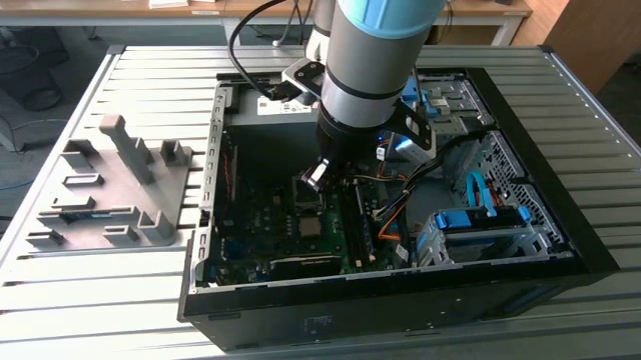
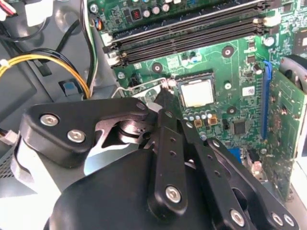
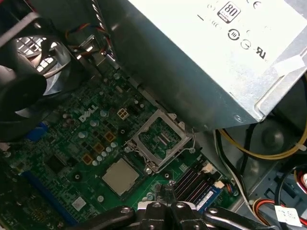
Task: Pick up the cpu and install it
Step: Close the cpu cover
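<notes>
Tool (image 1: 317, 178) pressed together, pinching nothing. Cpu (image 1: 312, 227) flat on motherboard (image 1: 251, 234), at 6 o'clock from tool in exterior view. In first wrist view, open metal frame (image 3: 140, 127) just beside cpu.

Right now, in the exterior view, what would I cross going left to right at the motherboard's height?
Grey fixture tray → computer case's left wall → cpu → memory slots → orange cables → blue drive caddy.

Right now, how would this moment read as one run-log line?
chip: lying in socket | socket cover: open | gripper: shut, above board, apart from chip
</notes>
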`<state>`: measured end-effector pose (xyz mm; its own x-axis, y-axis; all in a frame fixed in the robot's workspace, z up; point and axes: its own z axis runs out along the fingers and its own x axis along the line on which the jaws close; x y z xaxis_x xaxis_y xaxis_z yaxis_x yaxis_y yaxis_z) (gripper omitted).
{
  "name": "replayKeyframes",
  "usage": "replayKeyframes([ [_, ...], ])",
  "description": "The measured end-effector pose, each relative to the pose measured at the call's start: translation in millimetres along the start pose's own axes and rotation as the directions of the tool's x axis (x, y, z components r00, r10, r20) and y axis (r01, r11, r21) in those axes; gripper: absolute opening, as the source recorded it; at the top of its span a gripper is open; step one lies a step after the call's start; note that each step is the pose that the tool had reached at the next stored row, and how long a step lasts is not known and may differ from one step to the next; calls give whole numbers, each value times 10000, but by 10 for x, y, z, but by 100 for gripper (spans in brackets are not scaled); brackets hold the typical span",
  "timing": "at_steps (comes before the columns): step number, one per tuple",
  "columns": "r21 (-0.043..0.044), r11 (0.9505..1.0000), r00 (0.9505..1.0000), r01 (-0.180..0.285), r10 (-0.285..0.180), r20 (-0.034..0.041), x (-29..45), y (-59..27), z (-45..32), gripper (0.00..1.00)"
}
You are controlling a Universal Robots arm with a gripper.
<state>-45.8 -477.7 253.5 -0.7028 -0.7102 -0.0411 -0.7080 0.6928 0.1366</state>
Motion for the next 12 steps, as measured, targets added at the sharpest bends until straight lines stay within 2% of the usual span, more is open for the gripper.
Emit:
replayKeyframes([
  [7,-35,9999,9999,165,-164,9,-53,49,36,10],
  [12,-204,9993,9994,305,-302,165,-71,66,53,10],
])
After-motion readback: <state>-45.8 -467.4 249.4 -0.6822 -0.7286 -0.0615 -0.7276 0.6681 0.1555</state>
